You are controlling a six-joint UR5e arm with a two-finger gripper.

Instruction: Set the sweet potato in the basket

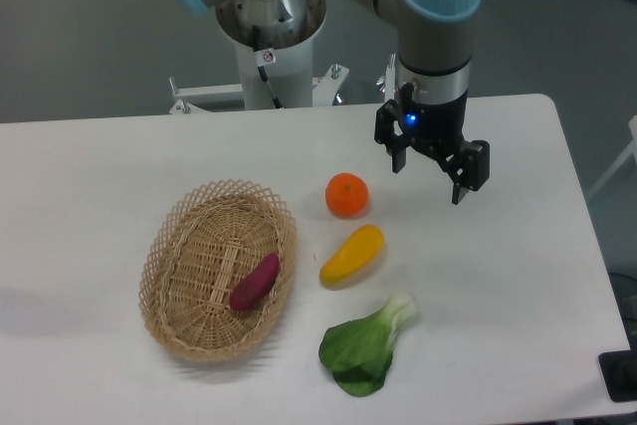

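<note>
The sweet potato, a small magenta-red tuber, lies inside the basket, toward its right side. The basket is an oval tan wicker one with a lacy rim, on the left half of the white table. My gripper hangs above the table to the right of the produce, well away from the basket. Its fingers are spread apart and nothing is between them.
A round orange fruit sits right of the basket. A yellow squash-like piece lies below it. A green leafy bok choy lies near the front. The arm's base stands at the table's back edge.
</note>
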